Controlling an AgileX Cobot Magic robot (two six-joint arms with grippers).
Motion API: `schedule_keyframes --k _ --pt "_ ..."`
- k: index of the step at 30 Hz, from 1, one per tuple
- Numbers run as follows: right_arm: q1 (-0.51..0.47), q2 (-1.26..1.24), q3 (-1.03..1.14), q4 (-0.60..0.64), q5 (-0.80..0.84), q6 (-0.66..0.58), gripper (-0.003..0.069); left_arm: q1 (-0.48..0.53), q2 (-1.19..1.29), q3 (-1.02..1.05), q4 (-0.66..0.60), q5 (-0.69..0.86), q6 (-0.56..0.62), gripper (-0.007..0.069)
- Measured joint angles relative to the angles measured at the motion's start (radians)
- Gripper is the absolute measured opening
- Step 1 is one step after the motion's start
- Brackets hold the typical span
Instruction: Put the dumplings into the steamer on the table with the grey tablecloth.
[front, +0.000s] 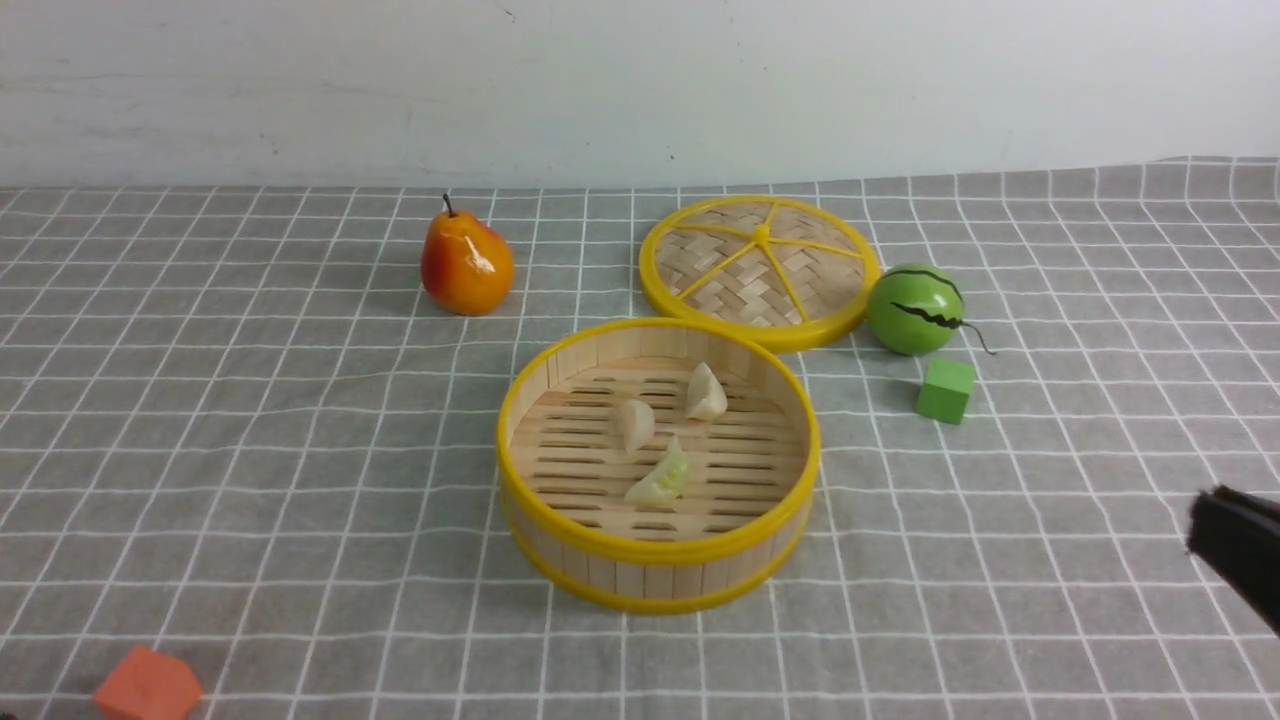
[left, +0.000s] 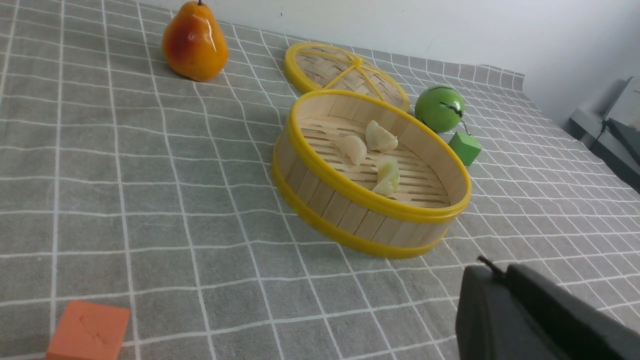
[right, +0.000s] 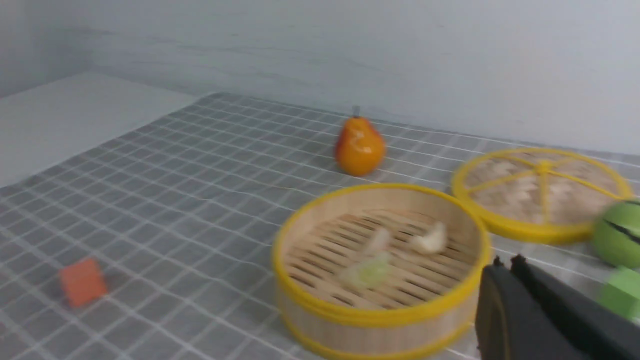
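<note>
Orange block (front: 148, 685) seen nearest, well apart from steamer (front: 658, 575) on its near-left side. R gripper (front: 1195, 530) seen at frame edge, near-right of steamer, off it, nothing held; fingers (right: 505, 270) pressed together per R wrist view. L gripper (left: 492, 270) only in L wrist view, near side of steamer, off it; fingers look together, nothing between.

Steamer sits on table (front: 250, 450) w/ grey tablecloth (front: 1050, 600), approx mid-scene. Round, pale bamboo-slat wall, yellow rims top + bottom, slotted slat floor, lid off.

All 3 dumplings inside steamer, on floor. Pale green dumpling (front: 662, 478) nearest, just on near side of steamer centre; long axis diagonal, near-left to far-right, pleated crescent. Cream dumpling (front: 635, 424) just behind it, near steamer centre, apart from green one; axis roughly near-far, smooth, glossy. 2nd cream dumpling (front: 705, 392) farthest, toward far wall of steamer, close to 1st, contact not clear; stands tilted, tip pointed up/away.

Green block (front: 945, 390) right of steamer. Green melon ball (front: 915, 308) far-right of steamer, dark wavy stripe. Woven lid (front: 760, 270) flat behind steamer, yellow spokes, rim tucked just behind steamer's far rim. Pear (front: 466, 262) far-left of steamer, upright, stem up.
</note>
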Motion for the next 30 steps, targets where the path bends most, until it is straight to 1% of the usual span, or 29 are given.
schedule_keyframes --k 3,4,6,7,10,13,18,30 --pt "-0.18 -0.119 0.107 -0.039 0.027 0.0 -0.0003 0.0 0.0 0.0 0.0 0.0 0.0 0.0037" --pt "-0.256 -0.156 0.146 -0.054 0.042 0.009 -0.0003 0.0 0.0 0.0 0.0 0.0 0.0 0.0039" --pt "-0.371 -0.229 0.206 -0.073 0.073 0.032 -0.0003 0.0 0.0 0.0 0.0 0.0 0.0 0.0039" --pt "-0.42 -0.265 0.233 -0.082 0.092 0.045 -0.0003 0.0 0.0 0.0 0.0 0.0 0.0 0.0039" --pt "-0.514 -0.357 0.296 -0.114 0.141 0.083 -0.001 0.0 0.0 0.0 0.0 0.0 0.0 0.0041" --pt "-0.536 -0.413 0.33 -0.146 0.196 0.106 -0.002 0.0 0.0 0.0 0.0 0.0 0.0 0.0046" --pt "-0.515 -0.423 0.331 -0.162 0.289 0.117 -0.0022 0.0 0.0 0.0 0.001 0.001 0.0 0.0049" --pt "-0.51 -0.423 0.326 -0.164 0.309 0.117 -0.0022 0.0 0.0 0.0 0.001 0.001 0.0 0.0063"
